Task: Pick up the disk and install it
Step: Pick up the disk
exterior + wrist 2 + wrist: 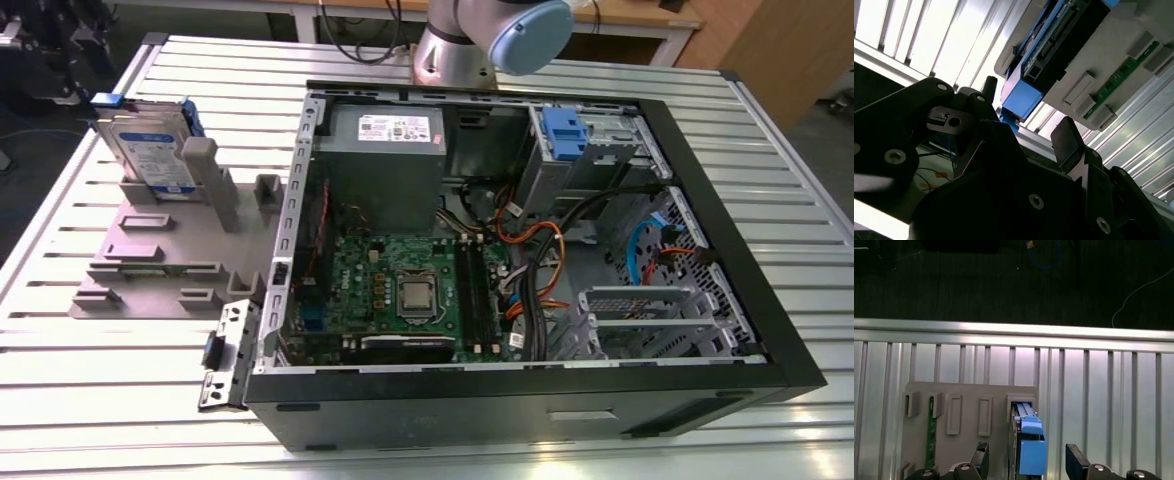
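The disk (144, 150) stands on edge in a slot of the grey holder (154, 255), at the upper left of the exterior view. The holder sits on the slatted tabletop (107, 400) beside the open computer case (467, 410). My pincer (1028, 454) is spread wide and pinches nothing. In both wrist views its fingers (982, 456) stand either side of the disk's blue end, clear of it.

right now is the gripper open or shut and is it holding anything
gripper: jaws open, holding nothing, lined up with the disk standing in the grey holder.
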Controlling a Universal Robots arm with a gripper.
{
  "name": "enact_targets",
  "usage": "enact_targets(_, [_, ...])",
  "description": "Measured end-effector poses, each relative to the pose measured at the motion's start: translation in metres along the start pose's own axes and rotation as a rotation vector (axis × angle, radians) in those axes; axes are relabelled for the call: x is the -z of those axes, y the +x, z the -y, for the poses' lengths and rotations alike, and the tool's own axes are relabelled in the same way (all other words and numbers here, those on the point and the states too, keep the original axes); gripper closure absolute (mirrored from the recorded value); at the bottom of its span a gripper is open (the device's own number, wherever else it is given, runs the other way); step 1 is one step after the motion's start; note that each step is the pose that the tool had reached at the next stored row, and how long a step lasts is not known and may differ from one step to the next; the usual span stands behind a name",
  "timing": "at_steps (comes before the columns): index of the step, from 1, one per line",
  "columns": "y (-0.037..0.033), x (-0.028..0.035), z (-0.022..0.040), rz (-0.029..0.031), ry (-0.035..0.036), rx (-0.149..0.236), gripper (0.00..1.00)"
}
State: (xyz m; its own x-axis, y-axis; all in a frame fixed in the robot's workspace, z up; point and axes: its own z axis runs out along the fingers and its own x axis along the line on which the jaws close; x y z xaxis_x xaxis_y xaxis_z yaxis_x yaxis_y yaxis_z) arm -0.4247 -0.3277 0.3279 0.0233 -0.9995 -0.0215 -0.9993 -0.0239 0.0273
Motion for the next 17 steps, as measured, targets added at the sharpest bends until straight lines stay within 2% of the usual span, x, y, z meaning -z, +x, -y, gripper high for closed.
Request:
enact_targets(7, [-0.0042,-0.0052,0.0002,0.0,-0.0001,0.0,0.29])
enact_targets(12, [-0.0046,-0.0104,0.0002,-0.0001,-0.0001,0.0,0.29])
enact_targets(17, [-0.0046,-0.0112,0.0002,-0.0001,-0.0001,0.0,0.29])
